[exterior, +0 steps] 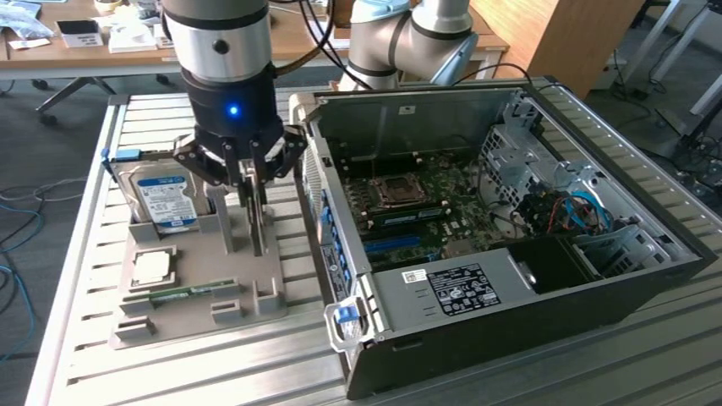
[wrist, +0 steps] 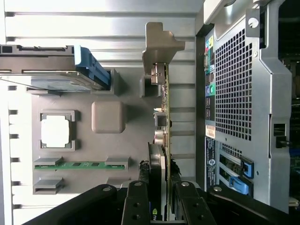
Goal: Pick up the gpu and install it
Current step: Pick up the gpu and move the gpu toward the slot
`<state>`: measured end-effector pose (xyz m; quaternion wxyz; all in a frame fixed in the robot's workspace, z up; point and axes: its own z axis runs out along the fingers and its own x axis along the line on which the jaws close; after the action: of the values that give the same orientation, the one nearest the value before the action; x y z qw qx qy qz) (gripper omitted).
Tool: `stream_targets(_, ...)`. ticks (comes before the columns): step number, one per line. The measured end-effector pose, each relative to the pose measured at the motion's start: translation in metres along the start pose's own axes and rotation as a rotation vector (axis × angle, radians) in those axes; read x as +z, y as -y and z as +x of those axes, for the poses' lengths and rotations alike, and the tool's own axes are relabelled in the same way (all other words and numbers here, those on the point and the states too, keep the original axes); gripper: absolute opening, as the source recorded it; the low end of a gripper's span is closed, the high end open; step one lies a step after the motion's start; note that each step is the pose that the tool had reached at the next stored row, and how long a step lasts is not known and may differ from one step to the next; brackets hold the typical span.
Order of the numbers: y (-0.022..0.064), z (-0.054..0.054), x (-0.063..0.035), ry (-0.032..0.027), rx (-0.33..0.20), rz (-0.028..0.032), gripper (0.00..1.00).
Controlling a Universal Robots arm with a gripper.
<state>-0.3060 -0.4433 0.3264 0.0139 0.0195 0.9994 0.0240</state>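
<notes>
The gpu (exterior: 259, 222) hangs on edge above the grey parts holder (exterior: 215, 262), a thin green card with a silver bracket. My gripper (exterior: 246, 169) is straight above it, fingers reaching down on both sides. In the wrist view the gpu (wrist: 165, 108) shows edge-on with its black fan toward one finger. The gripper (wrist: 159, 171) has its fingers (wrist: 138, 192) pressed against both faces, shut on the card. The open computer case (exterior: 508, 211) lies just to the exterior view's right of the holder, with its motherboard (exterior: 418, 203) exposed.
On the holder (wrist: 131, 140) sit a blue-labelled hard drive (exterior: 164, 199), a square processor (exterior: 152, 268) and a narrow RAM stick (exterior: 192, 292). The case's rear panel (wrist: 243, 93) stands close beside the card. A slatted metal table (exterior: 226, 364) carries everything.
</notes>
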Motion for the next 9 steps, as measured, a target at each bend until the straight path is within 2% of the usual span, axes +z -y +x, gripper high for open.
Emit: stream_targets(9, -0.0012, -0.001, -0.0255, 0.0000, 0.000, 0.0001, 0.27)
